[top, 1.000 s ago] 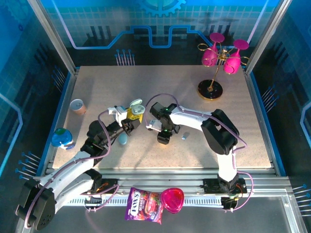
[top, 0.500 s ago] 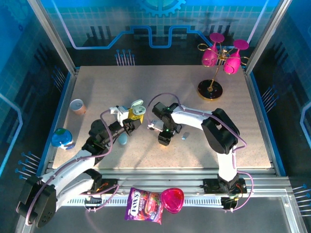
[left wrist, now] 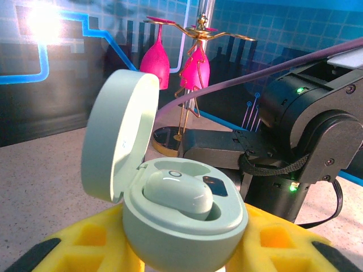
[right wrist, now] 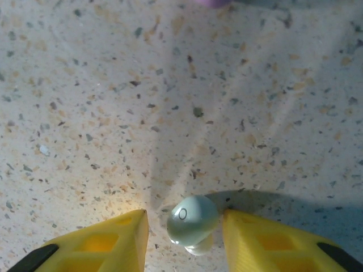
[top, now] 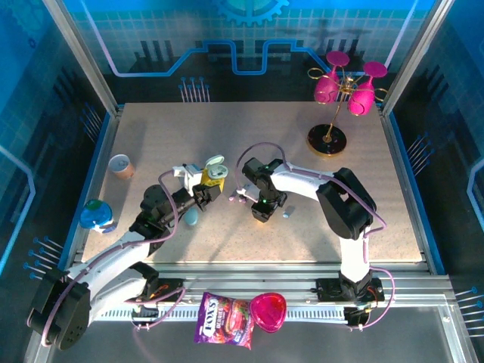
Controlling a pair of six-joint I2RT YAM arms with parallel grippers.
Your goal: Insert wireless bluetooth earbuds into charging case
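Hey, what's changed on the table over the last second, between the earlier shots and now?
The right gripper moved slightly rightward along the table and now sits open around a mint earbud lying there, not yet pinched. The left gripper stayed shut on the open charging case, with a second earbud already seated inside. The blue case, cup and glass stand did not move.
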